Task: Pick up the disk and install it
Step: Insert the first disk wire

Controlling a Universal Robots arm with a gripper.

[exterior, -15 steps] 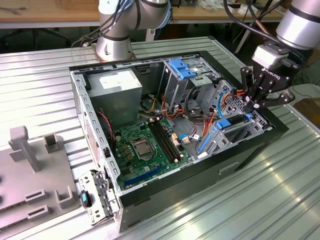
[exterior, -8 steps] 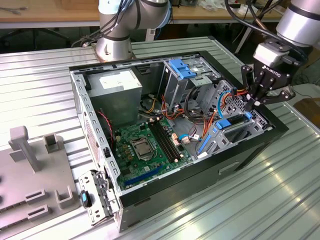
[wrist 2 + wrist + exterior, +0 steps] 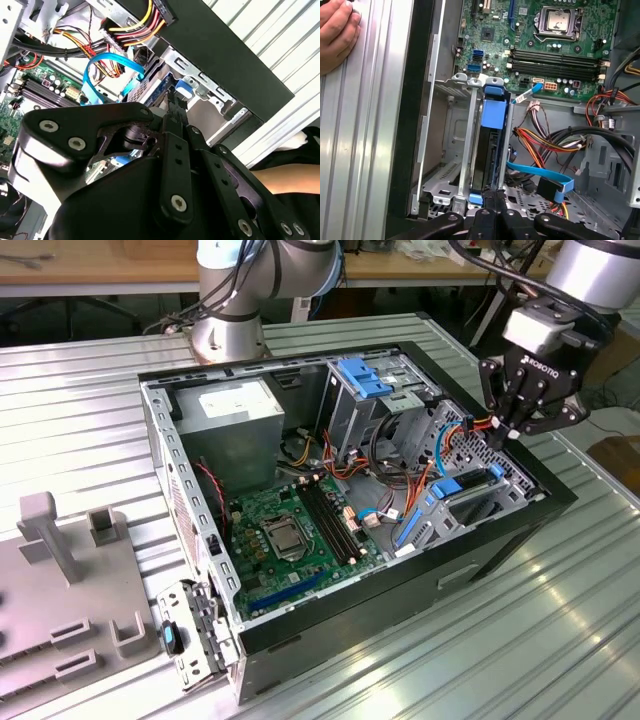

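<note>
Ribbed metal tabletop (image 3: pixel 520 660) is carrying an open computer case (image 3: pixel 420 590). At the exterior view's right the gripper (image 3: pixel 505 432) is hovering, fingers (image 3: pixel 486 215) pinched together at the end of the disk (image 3: pixel 492 117), which is sitting in the drive cage (image 3: pixel 445 145).

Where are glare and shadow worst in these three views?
Exterior view: bright glare streaks on the ribbed metal table toward the exterior view's right. Second wrist view: table washed white, pincer nearly black against it. First wrist view: even light; disk body shadowed, its blue frame lit.
</note>
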